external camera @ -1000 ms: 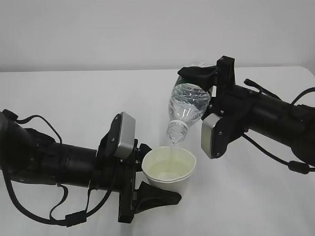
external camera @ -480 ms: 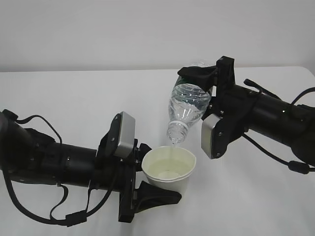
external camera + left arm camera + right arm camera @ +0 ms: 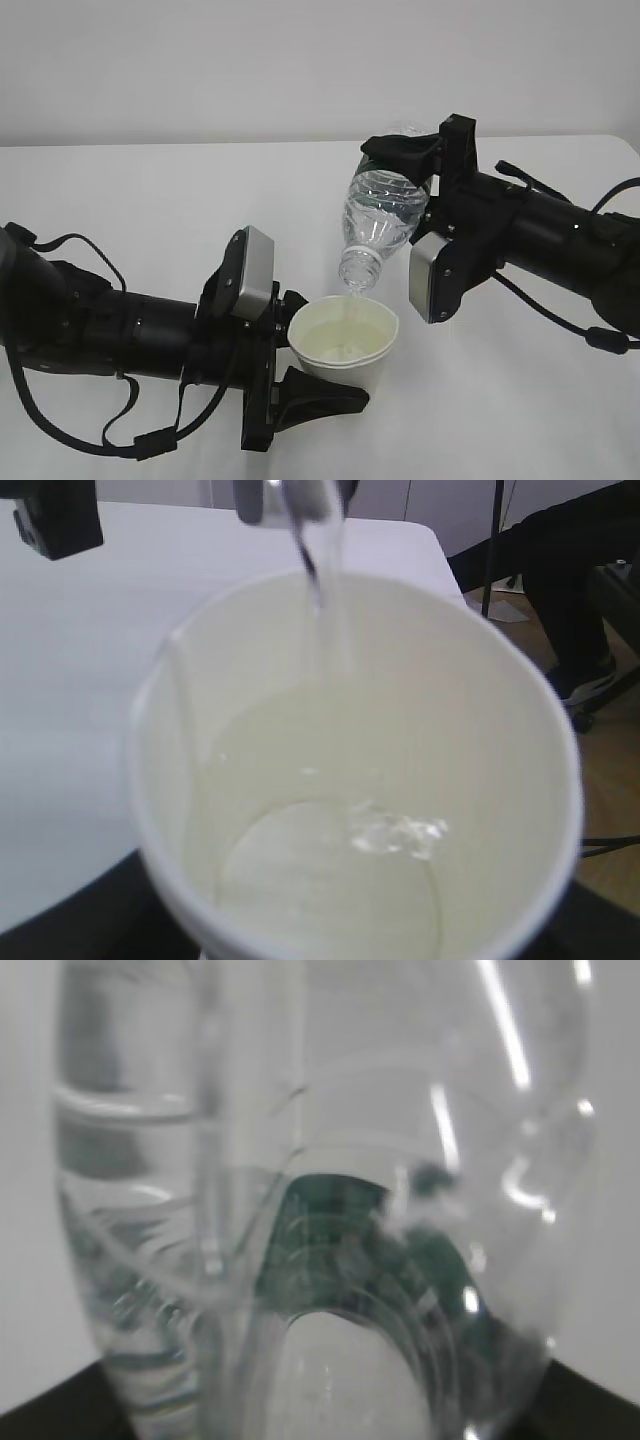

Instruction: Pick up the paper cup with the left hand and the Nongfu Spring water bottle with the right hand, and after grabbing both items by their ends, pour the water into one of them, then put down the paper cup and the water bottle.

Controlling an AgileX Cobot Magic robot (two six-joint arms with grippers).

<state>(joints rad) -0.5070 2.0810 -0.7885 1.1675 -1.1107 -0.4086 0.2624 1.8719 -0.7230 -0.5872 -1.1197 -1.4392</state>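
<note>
A plain white tabletop (image 3: pixel 150 200) met a bare grey wall. The left gripper (image 3: pixel 300 365) clasped the cup (image 3: pixel 345 345) upright; the right gripper (image 3: pixel 420 165) gripped the inverted bottle (image 3: pixel 380 215), water (image 3: pixel 320 570) streaming into the cup.

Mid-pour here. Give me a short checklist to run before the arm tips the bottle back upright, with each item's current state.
1. Left gripper holds the paper cup upright: ok.
2. Right gripper clamps the Nongfu Spring water bottle near its base, neck down: ok.
3. Bottle mouth over the cup opening, stream landing inside: ok.
4. Water level well below the cup rim: ok.
5. Spills on the table: none visible, ok.
6. Water left in the bottle: some; amount cannot tell.
</note>
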